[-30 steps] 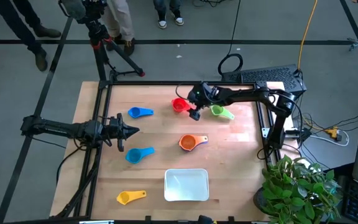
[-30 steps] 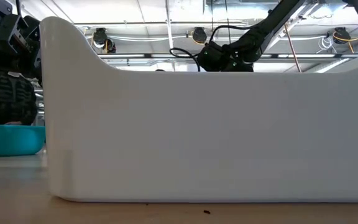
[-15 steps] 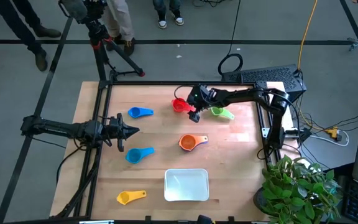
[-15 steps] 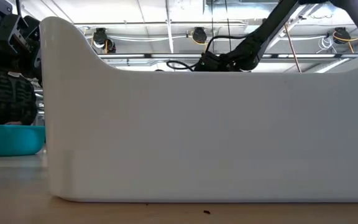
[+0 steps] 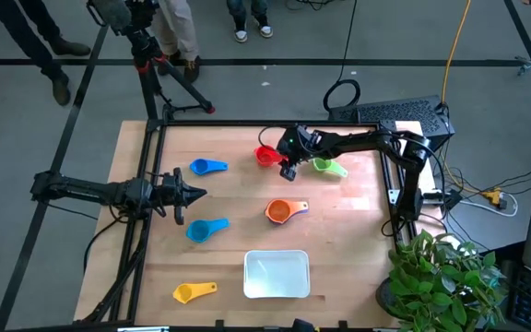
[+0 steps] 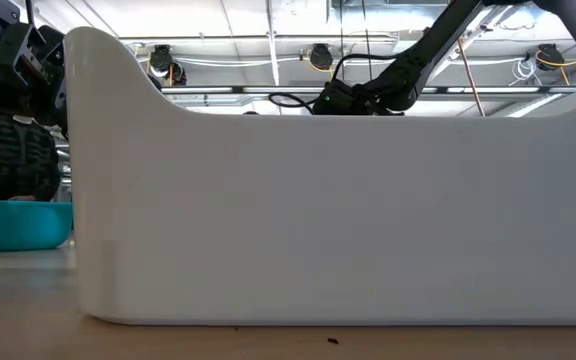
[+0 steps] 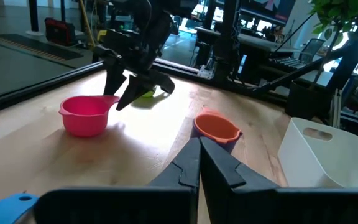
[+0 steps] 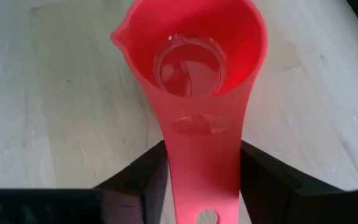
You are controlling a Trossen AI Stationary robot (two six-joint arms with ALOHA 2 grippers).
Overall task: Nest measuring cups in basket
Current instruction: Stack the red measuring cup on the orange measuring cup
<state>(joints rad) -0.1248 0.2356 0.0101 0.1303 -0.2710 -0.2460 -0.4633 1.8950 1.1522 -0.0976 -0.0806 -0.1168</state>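
straddling red cup (image 8: 194, 93) handle, right gripper (image 8: 197, 171); bare wood around

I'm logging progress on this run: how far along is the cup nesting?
One nesting looks done, the orange cup in a purple one, but the basket holds no cups. In hand: the right gripper straddles the red cup handle, fingers either side, not closed. Left: the green cup, orange-purple pair, yellow cup and two blue cups sit loose on the table. The left gripper waits shut.
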